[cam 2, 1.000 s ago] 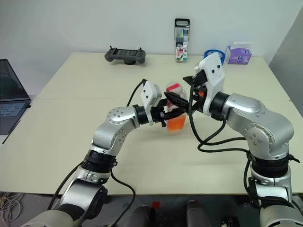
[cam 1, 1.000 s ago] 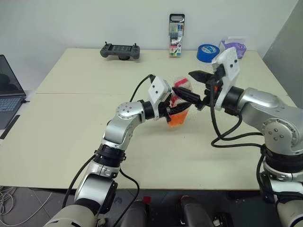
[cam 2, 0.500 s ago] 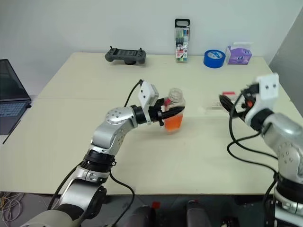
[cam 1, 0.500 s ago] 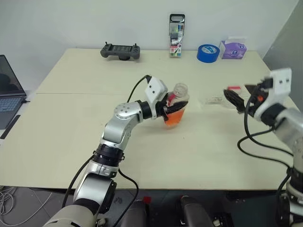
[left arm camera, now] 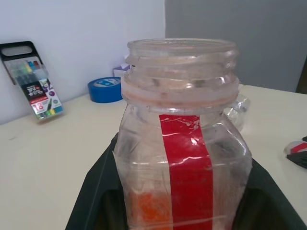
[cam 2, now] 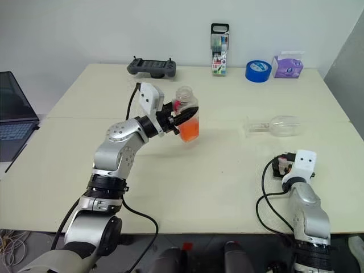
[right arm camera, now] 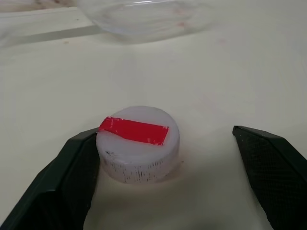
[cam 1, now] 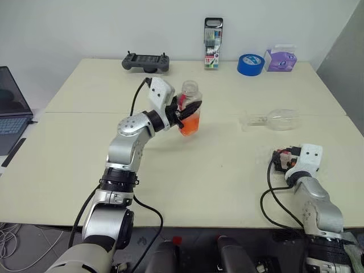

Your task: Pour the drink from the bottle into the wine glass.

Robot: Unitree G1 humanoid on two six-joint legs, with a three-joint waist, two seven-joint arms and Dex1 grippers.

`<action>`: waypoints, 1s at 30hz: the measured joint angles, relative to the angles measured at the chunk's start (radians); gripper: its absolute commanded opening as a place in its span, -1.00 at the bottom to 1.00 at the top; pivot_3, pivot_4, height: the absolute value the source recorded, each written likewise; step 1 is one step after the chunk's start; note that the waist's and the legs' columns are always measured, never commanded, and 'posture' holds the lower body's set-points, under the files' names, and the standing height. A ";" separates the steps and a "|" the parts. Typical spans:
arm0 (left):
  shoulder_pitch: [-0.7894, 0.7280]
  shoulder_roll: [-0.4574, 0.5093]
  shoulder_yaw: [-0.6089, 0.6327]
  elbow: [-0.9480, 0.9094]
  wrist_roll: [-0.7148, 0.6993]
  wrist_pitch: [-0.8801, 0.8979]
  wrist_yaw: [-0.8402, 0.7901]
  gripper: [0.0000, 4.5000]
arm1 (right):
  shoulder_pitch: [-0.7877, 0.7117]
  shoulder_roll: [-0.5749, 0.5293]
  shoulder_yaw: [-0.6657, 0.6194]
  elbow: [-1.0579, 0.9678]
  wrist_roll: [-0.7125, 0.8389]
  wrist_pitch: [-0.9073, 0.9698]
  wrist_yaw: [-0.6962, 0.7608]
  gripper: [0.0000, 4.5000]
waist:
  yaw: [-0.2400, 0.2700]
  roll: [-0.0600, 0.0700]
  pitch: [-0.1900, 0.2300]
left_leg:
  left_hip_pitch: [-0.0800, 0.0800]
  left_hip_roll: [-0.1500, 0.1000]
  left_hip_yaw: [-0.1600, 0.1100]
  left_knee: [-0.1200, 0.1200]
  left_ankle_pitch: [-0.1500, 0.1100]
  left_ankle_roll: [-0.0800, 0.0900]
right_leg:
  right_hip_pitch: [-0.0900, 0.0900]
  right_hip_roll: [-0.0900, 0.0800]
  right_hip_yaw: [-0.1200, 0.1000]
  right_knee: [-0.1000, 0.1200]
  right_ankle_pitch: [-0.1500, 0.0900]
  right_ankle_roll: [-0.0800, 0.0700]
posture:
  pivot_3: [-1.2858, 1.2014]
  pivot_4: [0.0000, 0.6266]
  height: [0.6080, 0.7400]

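My left claw (cam 1: 192, 109) grips the open bottle (cam 1: 190, 111) upright, my right claw (right arm camera: 168, 158) stands released around the cap (right arm camera: 138, 143), and before pouring I should set the lying wine glass (cam 1: 275, 119) upright.

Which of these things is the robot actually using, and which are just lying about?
In use:
- bottle with orange drink, held in left gripper
- wine glass, lying on its side
- bottle cap, between the open right gripper's fingers

Lying about:
- game controller
- marker set
- blue tape roll
- tissue box
- laptop
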 measured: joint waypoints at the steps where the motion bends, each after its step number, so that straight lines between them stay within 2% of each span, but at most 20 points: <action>1: 0.000 0.000 0.000 0.000 0.001 -0.003 0.001 -0.21 | -0.007 -0.001 0.000 0.011 -0.005 -0.003 -0.003 1.00 | 0.000 0.000 0.000 | 0.000 0.000 0.000 0.000 0.000 0.000 | 0.001 0.000 0.000 0.000 0.000 0.000 | 0.03 -0.52 1.00; 5: -0.009 0.001 0.000 0.014 0.004 -0.017 0.016 -0.21 | -0.050 0.058 -0.068 0.006 0.048 0.049 -0.041 1.00 | 0.000 -0.001 -0.001 | 0.002 0.000 -0.001 0.001 0.000 0.000 | 0.002 0.000 -0.001 0.000 0.000 0.000 | 0.03 -0.52 1.00; 8: -0.027 0.016 0.015 0.045 0.004 -0.023 0.028 -0.21 | -0.058 0.035 -0.056 -0.009 0.038 0.102 -0.050 1.00 | 0.000 -0.001 -0.001 | 0.003 -0.001 -0.001 0.000 0.000 0.000 | 0.004 0.000 -0.001 -0.001 0.000 0.001 | 0.03 -0.52 1.00; 14: -0.044 0.061 0.062 0.099 0.006 -0.056 0.057 -0.21 | -0.008 0.037 -0.052 -0.055 -0.018 0.073 -0.094 1.00 | 0.001 -0.001 -0.001 | 0.001 -0.001 -0.001 0.000 0.000 0.000 | 0.002 0.000 -0.001 -0.001 0.000 0.001 | 0.03 -0.52 1.00; 25: -0.048 0.060 0.068 0.121 0.011 -0.064 0.087 -0.21 | 0.013 0.067 -0.048 -0.074 -0.100 0.002 -0.152 1.00 | 0.000 -0.001 -0.001 | 0.000 0.000 -0.001 -0.001 0.000 0.000 | 0.000 0.000 0.000 0.000 0.000 0.001 | 0.03 -0.52 1.00; 30: -0.097 0.071 0.136 0.202 0.010 -0.082 0.191 -0.21 | 0.006 0.122 -0.070 -0.079 -0.050 0.032 -0.149 1.00 | -0.003 -0.001 -0.001 | 0.000 0.000 -0.001 -0.001 0.000 0.000 | 0.000 0.000 -0.001 0.001 0.000 0.001 | 0.03 -0.52 1.00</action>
